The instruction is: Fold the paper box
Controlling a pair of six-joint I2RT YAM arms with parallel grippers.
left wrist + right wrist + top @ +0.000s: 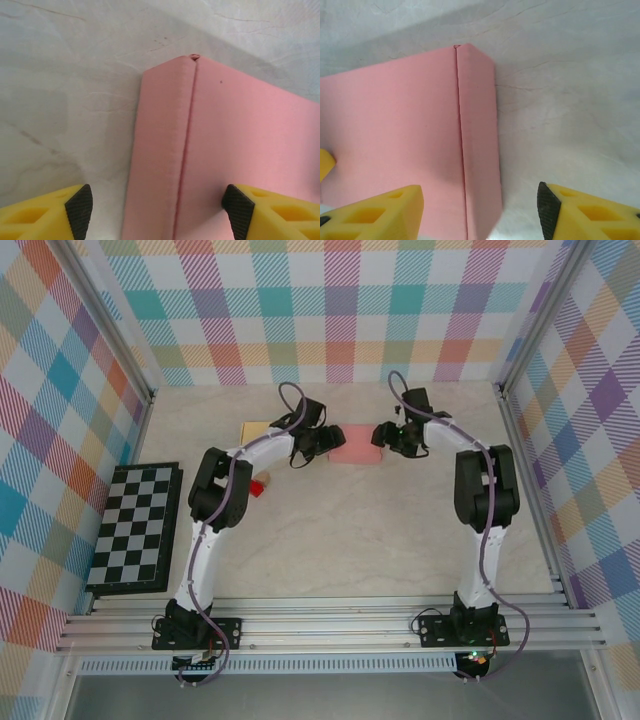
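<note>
The pink paper box (pixel 355 449) lies flat on the table near the back, between my two grippers. My left gripper (pixel 330 440) is at its left end. In the left wrist view the box (pixel 240 150) shows a narrow side flap (pixel 160 150) folded along a crease. My left gripper (pixel 157 210) is open and straddles that flap, one pad over the table and one over the box top. My right gripper (pixel 383 435) is at the right end. It stands open (pixel 480 210) astride the right side flap (pixel 479 140) of the box (pixel 390 130).
A pale yellow flat piece (pixel 253 430) lies left of the box, and a small red object (pixel 262 483) sits beside the left arm. A black-and-white checkerboard (pixel 135 525) rests at the left wall. Checked walls enclose the table on three sides.
</note>
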